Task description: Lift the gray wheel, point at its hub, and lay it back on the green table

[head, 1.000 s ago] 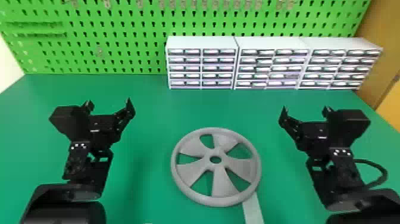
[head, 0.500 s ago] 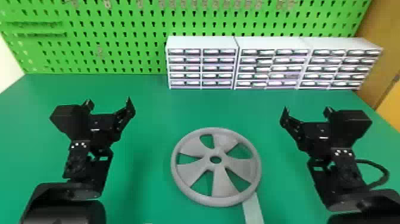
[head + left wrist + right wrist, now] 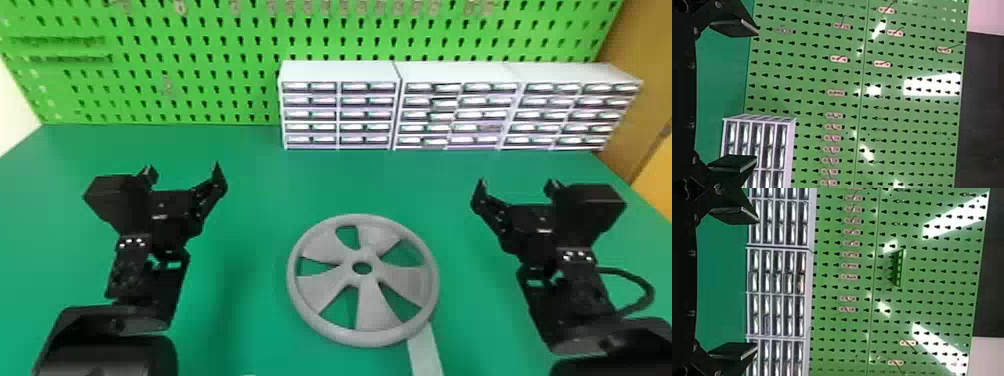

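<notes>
I can read no text, label, brand, number or sign: none on the white drawer cabinets (image 3: 461, 106) at the head view's upper centre and right, none on the green pegboard (image 3: 200, 92) across its top.

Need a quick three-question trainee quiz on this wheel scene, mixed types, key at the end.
1. True or false: the left gripper and the right gripper both have open fingers.

2. Where does the pale strip meet the outline of the gray wheel?
a) Far edge, toward the robot's left
b) Near edge, toward the robot's right
c) Far edge, straight ahead

3. Fill in the number: around its hub, not counting the center hole, the wheel has ___ openings between its spokes.

Key: 1 true; 2 b; 3 five
</notes>
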### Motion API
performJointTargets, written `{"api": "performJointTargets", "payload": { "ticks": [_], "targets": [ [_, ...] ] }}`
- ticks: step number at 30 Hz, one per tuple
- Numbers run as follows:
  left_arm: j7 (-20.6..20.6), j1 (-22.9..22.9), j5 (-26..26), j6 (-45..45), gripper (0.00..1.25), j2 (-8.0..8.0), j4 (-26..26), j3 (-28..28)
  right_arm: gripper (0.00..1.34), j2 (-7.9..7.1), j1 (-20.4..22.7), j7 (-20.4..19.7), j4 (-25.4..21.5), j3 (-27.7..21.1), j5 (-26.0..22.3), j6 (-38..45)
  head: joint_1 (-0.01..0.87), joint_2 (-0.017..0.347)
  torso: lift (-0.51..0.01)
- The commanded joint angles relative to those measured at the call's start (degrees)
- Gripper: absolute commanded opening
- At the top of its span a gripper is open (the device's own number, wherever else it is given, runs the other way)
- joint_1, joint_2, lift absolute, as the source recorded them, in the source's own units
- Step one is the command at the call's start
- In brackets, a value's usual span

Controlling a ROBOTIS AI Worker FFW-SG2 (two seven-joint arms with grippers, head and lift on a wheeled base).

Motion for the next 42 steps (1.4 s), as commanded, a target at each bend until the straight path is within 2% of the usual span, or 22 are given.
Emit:
{"api": "performJointTargets", "payload": {
  "ticks": [1,42],
  "targets": [
    [0.01,0.12,0.0,0.0,1.1,0.0,0.0,0.12,1.18,0.0,0.01,0.0,0.0,0.13,-0.05,0.0,0.692,0.048,-0.093],
    [-0.7,-0.32,-0.79,0.44,1.1,0.0,0.0,0.39,1.18,0.0,0.09,0.0,0.18,-0.13,-0.14,0.0,0.692,0.048,-0.093]
  ]
}}
